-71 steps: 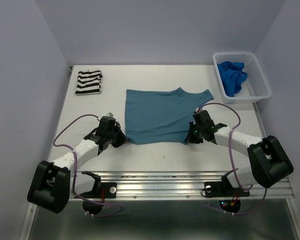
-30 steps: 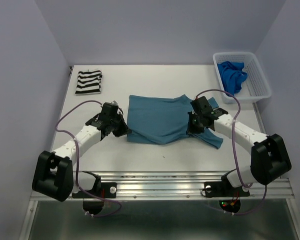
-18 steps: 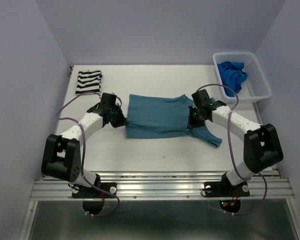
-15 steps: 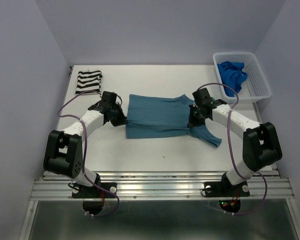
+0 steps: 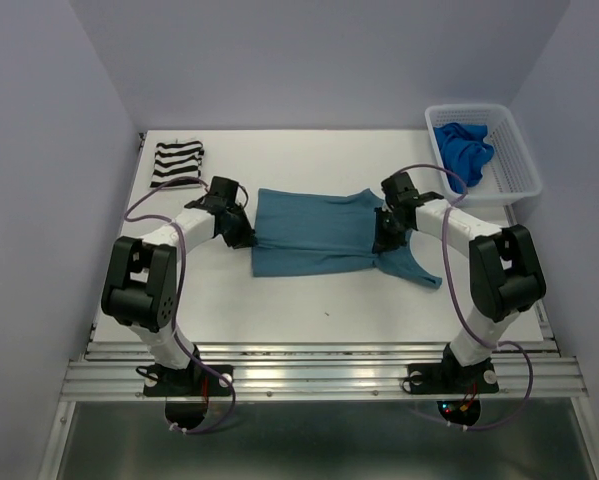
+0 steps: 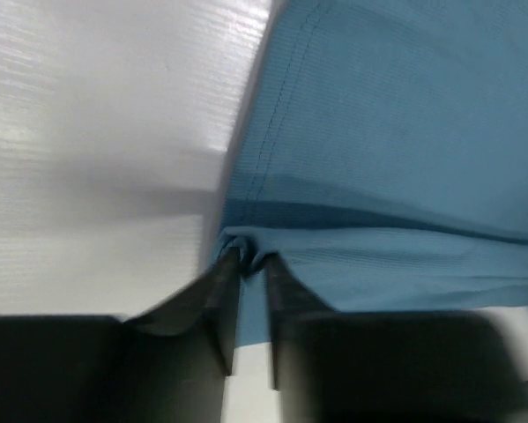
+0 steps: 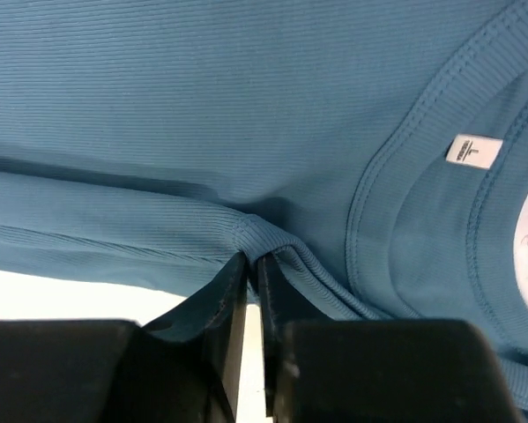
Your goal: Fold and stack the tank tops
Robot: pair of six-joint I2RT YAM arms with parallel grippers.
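- Your left gripper (image 6: 250, 261) pinches the teal top (image 5: 314, 232) at its left fold, mid-frame.
- Your right gripper (image 7: 251, 261) pinches its right fold.
- The striped top (image 5: 177, 164) lies upper left.
- The blue top (image 5: 461, 150) sits in the basket (image 5: 515, 168), upper right.

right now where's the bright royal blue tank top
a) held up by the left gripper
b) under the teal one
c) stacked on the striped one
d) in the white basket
d: the royal blue top lies bunched inside the white basket at the far right of the table, apart from the teal top and the folded striped top.
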